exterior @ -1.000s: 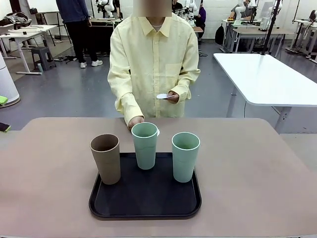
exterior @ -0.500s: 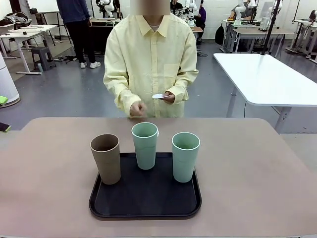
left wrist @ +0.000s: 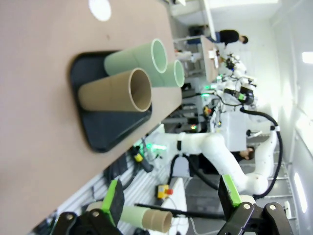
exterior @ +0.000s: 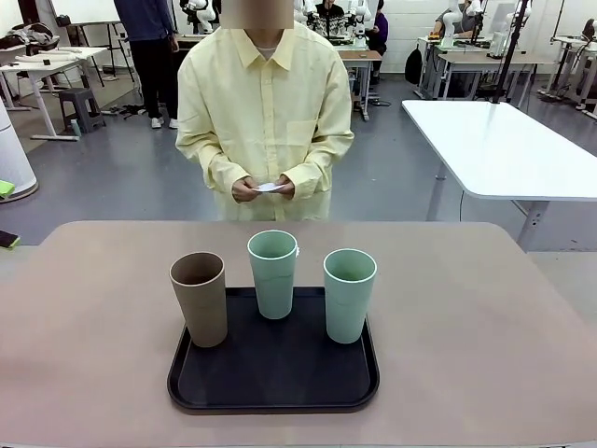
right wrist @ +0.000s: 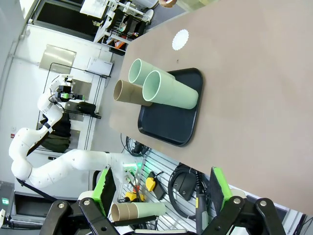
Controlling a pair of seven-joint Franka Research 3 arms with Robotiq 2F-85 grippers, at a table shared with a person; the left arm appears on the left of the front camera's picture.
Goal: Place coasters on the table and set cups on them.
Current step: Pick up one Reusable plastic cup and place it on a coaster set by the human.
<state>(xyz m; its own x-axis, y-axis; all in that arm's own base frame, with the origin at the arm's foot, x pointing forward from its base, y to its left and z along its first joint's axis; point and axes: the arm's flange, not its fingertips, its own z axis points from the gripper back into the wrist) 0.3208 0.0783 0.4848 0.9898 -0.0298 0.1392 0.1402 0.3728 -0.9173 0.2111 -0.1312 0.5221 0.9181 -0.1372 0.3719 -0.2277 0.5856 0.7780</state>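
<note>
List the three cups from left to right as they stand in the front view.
tan-brown cup → middle mint green cup → right mint green cup

No text, label, brand or number can be read anywhere (the cups [exterior: 272, 273], the black tray [exterior: 273, 373] and the beige surface [exterior: 466, 317] are plain, and farther things are too small).
</note>
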